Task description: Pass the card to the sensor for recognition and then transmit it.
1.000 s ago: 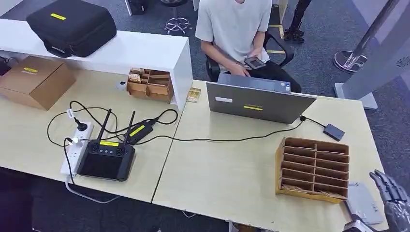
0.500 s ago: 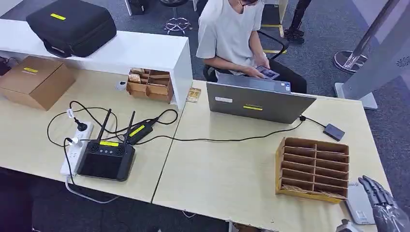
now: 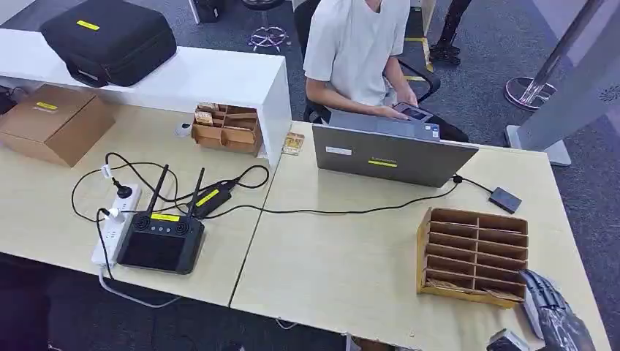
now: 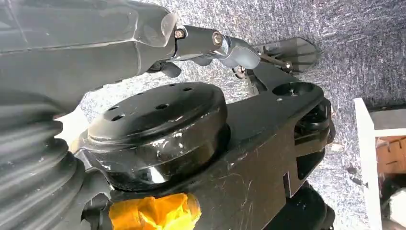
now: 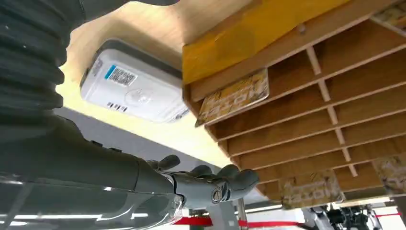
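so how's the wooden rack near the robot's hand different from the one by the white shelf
The near rack is larger, with many narrow slots in two columns; the far rack is smaller, with fewer, wider compartments. The near rack stands in the open on the right table by the right hand; the far rack sits tucked against the white shelf. Both are light brown wood and hold cards.

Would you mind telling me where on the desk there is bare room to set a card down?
The widest bare patch lies between the laptop, the black cable and the wooden card rack. It is crowded around the power strip and controller, and where the right hand nears the white sensor.
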